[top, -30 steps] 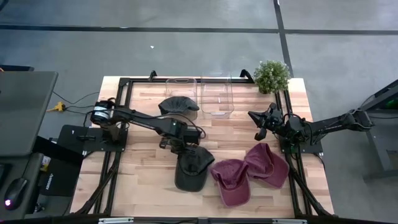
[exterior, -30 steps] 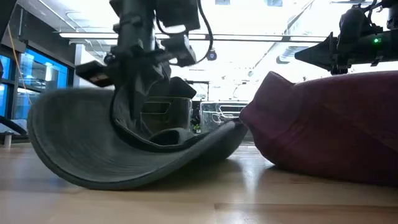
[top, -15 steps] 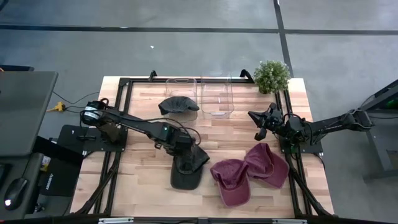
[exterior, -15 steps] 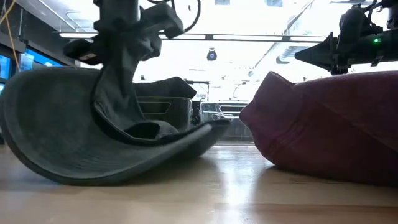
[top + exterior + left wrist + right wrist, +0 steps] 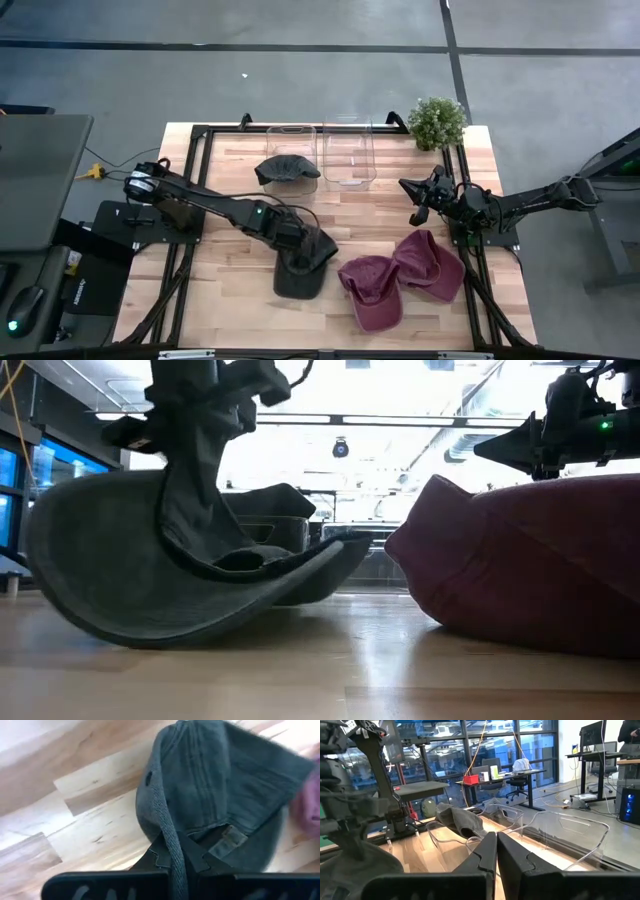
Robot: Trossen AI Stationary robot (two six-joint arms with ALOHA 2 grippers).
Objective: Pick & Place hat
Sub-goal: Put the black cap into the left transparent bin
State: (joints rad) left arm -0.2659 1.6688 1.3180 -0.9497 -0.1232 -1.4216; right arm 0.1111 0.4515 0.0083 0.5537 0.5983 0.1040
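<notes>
A dark grey cap (image 5: 301, 270) sits near the table's middle, below my left gripper (image 5: 291, 243), which is shut on it. In the low view the cap (image 5: 130, 585) hangs from the gripper (image 5: 195, 420), its curved brim down at the wood. The left wrist view shows the crown (image 5: 220, 780) spread below the fingers. My right gripper (image 5: 415, 207) waits shut above the table's right side, touching nothing. Two maroon caps (image 5: 372, 290) (image 5: 432, 262) rest on the wood near the right front. My left gripper pinches the rim of the cap's crown (image 5: 172, 847) between its two fingers, coming from above and pointing down. The cloth runs up between the fingers as a narrow fold. The crown is drawn up, and the brim (image 5: 180, 630) curves along the table below.
Two clear bins stand at the far edge: the left one (image 5: 290, 150) holds another dark cap (image 5: 287, 168), the right one (image 5: 349, 155) shows nothing inside. A potted plant (image 5: 437, 122) is at the far right corner. Bare wood lies at the table's near left.
My left gripper has risen a little, still shut on the cap. The crown has been drawn upward while the brim has rocked and slid a little to the left along the table.
</notes>
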